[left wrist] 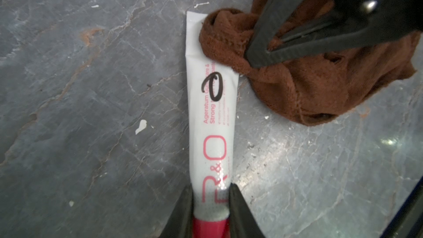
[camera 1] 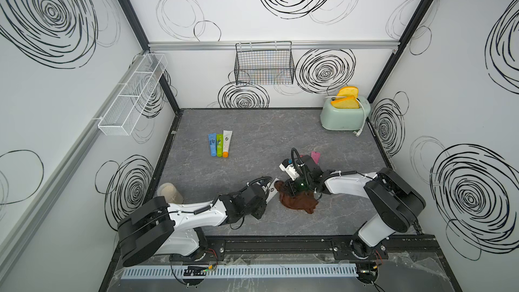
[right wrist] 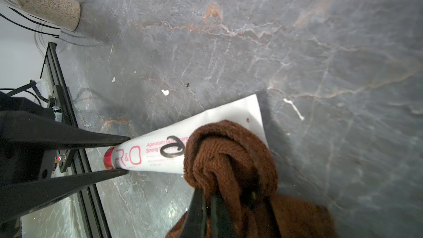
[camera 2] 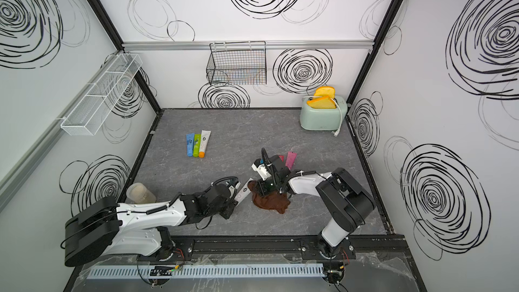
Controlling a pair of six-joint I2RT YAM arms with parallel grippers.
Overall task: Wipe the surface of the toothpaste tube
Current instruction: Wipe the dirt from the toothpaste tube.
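**Cloth Pressed to Toothpaste Tube at Front of Table**

At the near edge of the grey stone-patterned table, a white toothpaste tube is seen lying flat, its red cap end turned toward the left arm. The tube is pinched just above the cap by the left gripper, whose fingers are drawn in tight against both of its sides. A black hand-drawn loop is visible on the tube's printed face.

A brown cloth is bunched over the tube's flat crimped end, with the rest of it heaped on the table beside the tube. A fold of it is clamped in the right gripper, whose fingers are closed together on the fabric. In both top views the tube and the cloth are shown between the two arms, near the centre.

A speckled beige cup is set near the left wall, beside the left arm. Past the right wrist a pink tube is partly hidden. Farther back on the left, three tubes are laid side by side, with blue, green and orange caps. A mint-green toaster with two yellow bread slices is placed in the far right corner. A black wire basket is hung on the back wall and a white mesh shelf on the left wall.
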